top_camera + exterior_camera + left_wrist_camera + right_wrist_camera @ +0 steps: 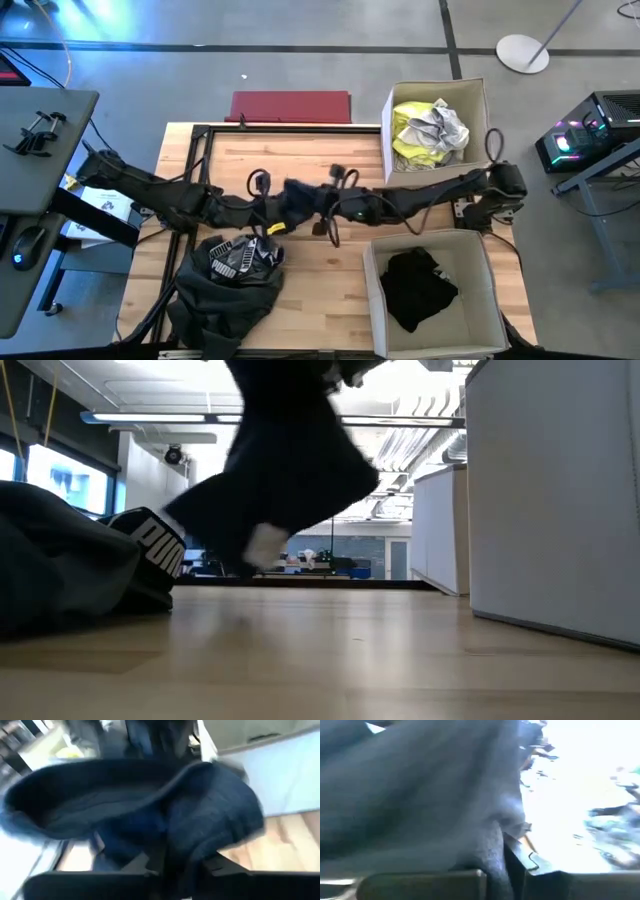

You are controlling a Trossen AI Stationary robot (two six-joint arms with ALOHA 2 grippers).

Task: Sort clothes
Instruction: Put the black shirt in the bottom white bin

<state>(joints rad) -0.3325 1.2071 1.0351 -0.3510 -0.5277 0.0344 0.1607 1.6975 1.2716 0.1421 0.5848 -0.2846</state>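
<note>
dark garment [298,200] hangs between both end effectors, off surface. right end effector [326,207] clenched on it; left end effector [268,206] can't tell. soft, floppy, light imo, pinch bunched edge.

Both wrist views are smeared by blur. In the left wrist view the dark navy garment [150,815] fills most of the picture and hides the room behind it; the left claw [175,865] shows only as dark shapes at its lower fold. In the right wrist view grey-blue cloth covers the left two thirds, and the background at right is washed out. In the low view the garment hangs blurred, its top cut off by the picture's edge, and only the right claw shows there. The dark clothes pile [225,290] runs past the counter's near edge.
</note>
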